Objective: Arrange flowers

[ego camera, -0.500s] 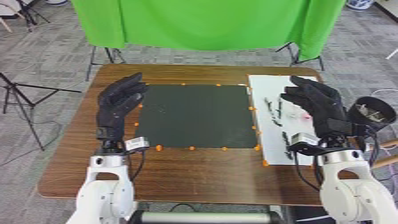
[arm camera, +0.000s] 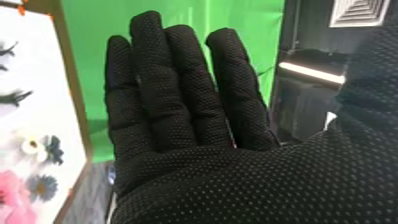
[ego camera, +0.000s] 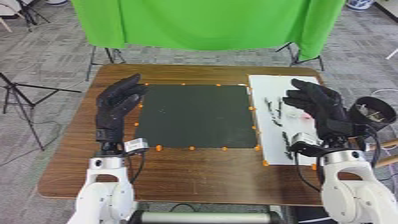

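Flowers, loose, on a white sheet (ego camera: 280, 85) at the right of the desk (ego camera: 204, 175): one pink flower (arm camera: 11, 192), one white flower (arm camera: 32, 146), two blue-grey flowers (arm camera: 42, 187). Also dark sprigs (arm camera: 12, 98), laid on the same sheet, left of the pink flower.

Mat (ego camera: 195, 116), dark, middle of the desk; by judgement, destination of the arrangement.

Step in hand, as judged: choosing and picking a first piece. For good execution: bring the right hand (ego camera: 322, 106) left and down, palm turned to the sheet, thumb and fingers to either side of a single stem or flower base. Close lightly; spare the petals. Keep clear of neighbouring pieces, likely to snag or slide. Lift straight up before crossing left to the mat, then lower flat and release gently.

Right hand, pose: above the right part of the sheet, just right of the pink flower, fingers straight and pointing far, thumb well apart. Wide, holding nothing.

Left hand (ego camera: 111, 110), pose: above the left side of the desk, beside the mat, fingers relaxed, slightly bent, pointing far. Loosely open, bearing nothing; best kept out of the way during the pick.
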Robot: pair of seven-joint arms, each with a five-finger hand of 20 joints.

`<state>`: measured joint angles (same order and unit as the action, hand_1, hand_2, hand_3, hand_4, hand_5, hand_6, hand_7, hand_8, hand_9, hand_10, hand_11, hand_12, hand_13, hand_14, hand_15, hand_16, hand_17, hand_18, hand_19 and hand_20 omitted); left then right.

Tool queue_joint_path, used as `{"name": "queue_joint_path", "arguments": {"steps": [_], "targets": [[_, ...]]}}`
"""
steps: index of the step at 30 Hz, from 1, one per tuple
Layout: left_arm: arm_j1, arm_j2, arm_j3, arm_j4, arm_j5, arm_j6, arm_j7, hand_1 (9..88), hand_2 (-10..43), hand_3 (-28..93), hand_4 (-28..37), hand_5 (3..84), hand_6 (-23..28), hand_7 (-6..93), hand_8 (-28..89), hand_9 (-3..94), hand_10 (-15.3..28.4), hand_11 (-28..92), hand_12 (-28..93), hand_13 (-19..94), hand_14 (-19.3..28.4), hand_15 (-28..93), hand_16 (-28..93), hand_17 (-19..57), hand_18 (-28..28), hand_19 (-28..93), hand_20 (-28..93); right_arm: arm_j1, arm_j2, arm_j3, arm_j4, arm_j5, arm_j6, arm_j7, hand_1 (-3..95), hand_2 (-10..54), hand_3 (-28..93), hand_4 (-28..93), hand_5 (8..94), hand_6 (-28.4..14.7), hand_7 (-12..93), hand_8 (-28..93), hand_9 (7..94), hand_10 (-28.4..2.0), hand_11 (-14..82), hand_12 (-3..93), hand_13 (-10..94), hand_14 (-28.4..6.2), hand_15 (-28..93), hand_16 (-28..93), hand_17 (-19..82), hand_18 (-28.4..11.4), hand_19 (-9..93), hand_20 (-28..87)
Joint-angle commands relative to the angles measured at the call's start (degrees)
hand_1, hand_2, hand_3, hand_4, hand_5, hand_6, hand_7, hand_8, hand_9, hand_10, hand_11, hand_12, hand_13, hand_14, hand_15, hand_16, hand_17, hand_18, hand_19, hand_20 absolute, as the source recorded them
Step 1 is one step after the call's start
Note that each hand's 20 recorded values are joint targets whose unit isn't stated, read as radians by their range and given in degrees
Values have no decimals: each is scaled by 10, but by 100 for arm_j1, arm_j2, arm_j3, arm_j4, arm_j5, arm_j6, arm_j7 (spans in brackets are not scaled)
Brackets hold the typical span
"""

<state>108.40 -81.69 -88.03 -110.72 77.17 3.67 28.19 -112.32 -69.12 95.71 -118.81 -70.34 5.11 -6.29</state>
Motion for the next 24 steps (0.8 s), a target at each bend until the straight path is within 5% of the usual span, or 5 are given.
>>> {"name": "queue_joint_path", "arguments": {"steps": [1, 7, 13, 24], "targets": [[85, -18, -30, -54, -46, -59, -77, 419, -95, 609, -132, 526, -1, 201, -97, 539, 120, 242, 136, 480, 153, 285, 5, 165, 145, 288, 310, -129, 11, 56, -292, -1115, 68, 713, 230, -95, 583, -282, 565, -36, 135, -77, 615, -150, 100, 173, 581, -147, 165, 265, 327, -169, 377, 473], [153, 77, -95, -105, -59, 18, -130, 416, -95, 610, -132, 526, -2, 201, -97, 540, 119, 242, 137, 479, 153, 285, 5, 164, 145, 292, 304, -303, 348, -74, -812, -3419, 48, 2002, 210, -95, 666, -281, 584, -56, 125, -62, 659, -174, 168, 206, 668, -143, 263, 263, 370, -186, 579, 508], [340, 178, -108, -124, -86, -14, -289, 416, -95, 610, -132, 525, -2, 203, -98, 540, 119, 242, 136, 478, 153, 285, 5, 164, 146, 292, 300, -474, 728, -676, -837, -5737, 543, 3082, 294, -95, 648, -266, 657, -46, 167, -59, 725, -151, 302, 271, 754, -114, 446, 276, 428, -189, 771, 536], [587, 286, -154, -215, -90, -37, -455, 415, -95, 613, -133, 521, -2, 203, -100, 534, 117, 244, 134, 473, 153, 283, 5, 163, 144, 288, 296, -508, 810, -1035, -490, -6982, 653, 4166, 333, -95, 659, -263, 708, -33, 223, -50, 786, -134, 359, 308, 824, -79, 520, 283, 505, -174, 875, 510]]}}
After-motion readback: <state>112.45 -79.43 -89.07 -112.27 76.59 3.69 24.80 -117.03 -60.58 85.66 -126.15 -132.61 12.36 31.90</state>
